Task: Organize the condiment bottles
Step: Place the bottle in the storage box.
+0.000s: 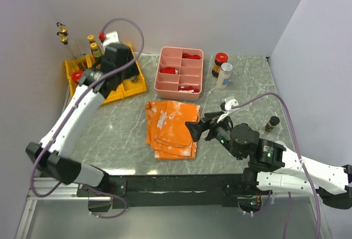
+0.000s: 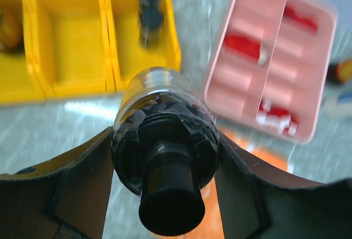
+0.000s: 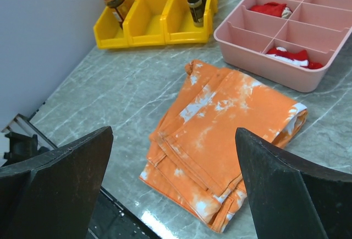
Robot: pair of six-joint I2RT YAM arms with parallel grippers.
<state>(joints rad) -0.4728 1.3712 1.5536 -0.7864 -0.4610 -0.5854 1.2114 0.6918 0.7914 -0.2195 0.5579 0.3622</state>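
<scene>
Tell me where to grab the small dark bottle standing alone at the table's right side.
I'd take the small dark bottle by its body just below the cap, from the side. It stands upright and apart from everything else, so the open right gripper has room either side.

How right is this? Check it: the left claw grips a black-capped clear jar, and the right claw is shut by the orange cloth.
Wrong in one respect: the right claw is open, not shut, by the orange cloth, as the right wrist view shows. The left claw does grip the black-capped clear jar.
</scene>
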